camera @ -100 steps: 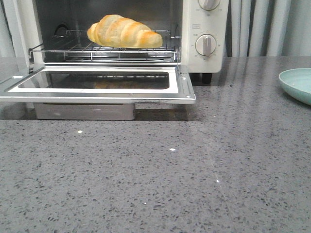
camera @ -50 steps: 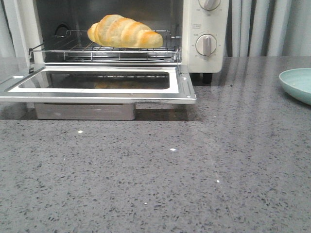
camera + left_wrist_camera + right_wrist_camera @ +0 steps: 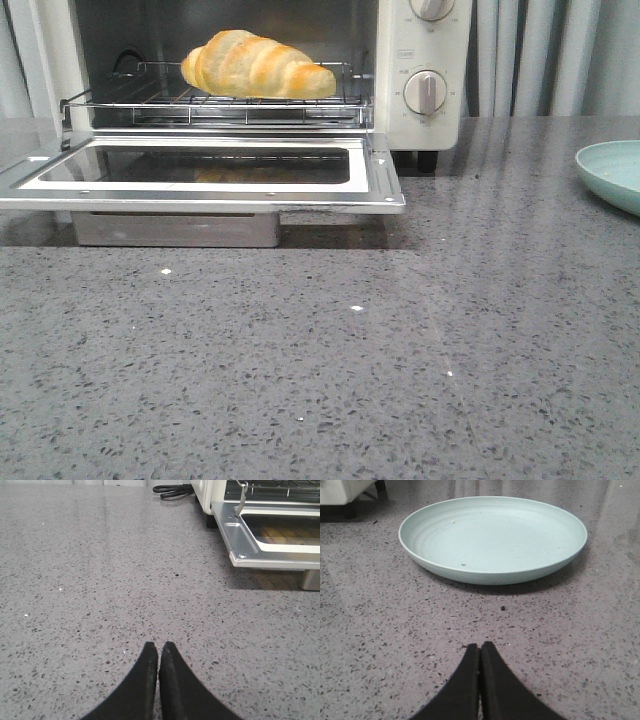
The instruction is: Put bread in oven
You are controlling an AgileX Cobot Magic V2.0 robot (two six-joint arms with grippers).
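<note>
Glossy ridged bread [image 3: 256, 66] lying on wire rack [image 3: 215, 103] inside oven [image 3: 425, 60] (door dropped flat). Left gripper [image 3: 159, 648], right gripper [image 3: 480, 648]: black tapered fingers pressed together, nothing held, over speckled grey counter [image 3: 400, 380]. Smooth mint plate [image 3: 492, 535] nearby.

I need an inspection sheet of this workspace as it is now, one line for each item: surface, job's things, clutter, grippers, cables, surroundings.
Surface: grey speckled stone countertop, a few dark crumbs near the plate.
Job's things: golden-yellow croissant-shaped bread lies on the wire rack inside the cream-white toaster oven; its glass-windowed door is dropped open.
Clutter: pale green round plate, nothing on it but small specks.
Grippers: left gripper shut, empty, over the counter; right gripper shut, empty, facing the plate.
Cables: black cord coiled beside the oven.
Surroundings: pale curtains behind.
</note>
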